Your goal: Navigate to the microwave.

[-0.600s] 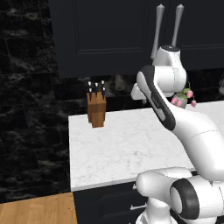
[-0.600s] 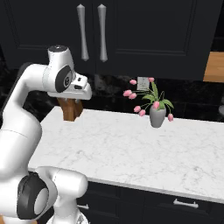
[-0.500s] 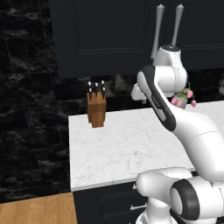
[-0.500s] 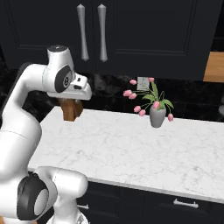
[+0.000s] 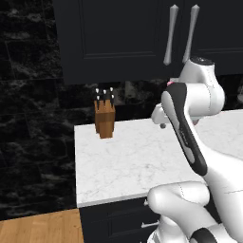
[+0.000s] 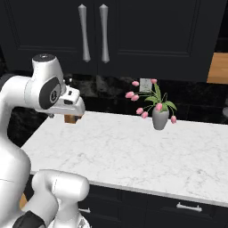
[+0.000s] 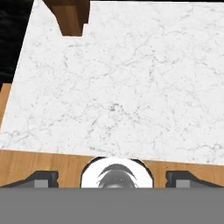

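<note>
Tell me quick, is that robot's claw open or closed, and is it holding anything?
Gripper: open, its two fingertips wide apart with nothing between them, hanging above the white marble counter.

place: a home kitchen, rendered, pretty sleek-looking

counter: white marble-look counter with grey veining, running along the wall

below it: dark drawer fronts with small silver pulls, so it's base cabinets under the top

above it: dark panelled cabinet doors with long vertical silver handles, classic upper kitchen cupboards

wall: black marble backsplash between the top and the cupboards

floor: warm wood floor at the end of the run

giveaway items: wooden knife block with knives sticking up near the back corner, plus a grey vase of pink tulips standing near the back wall
</note>
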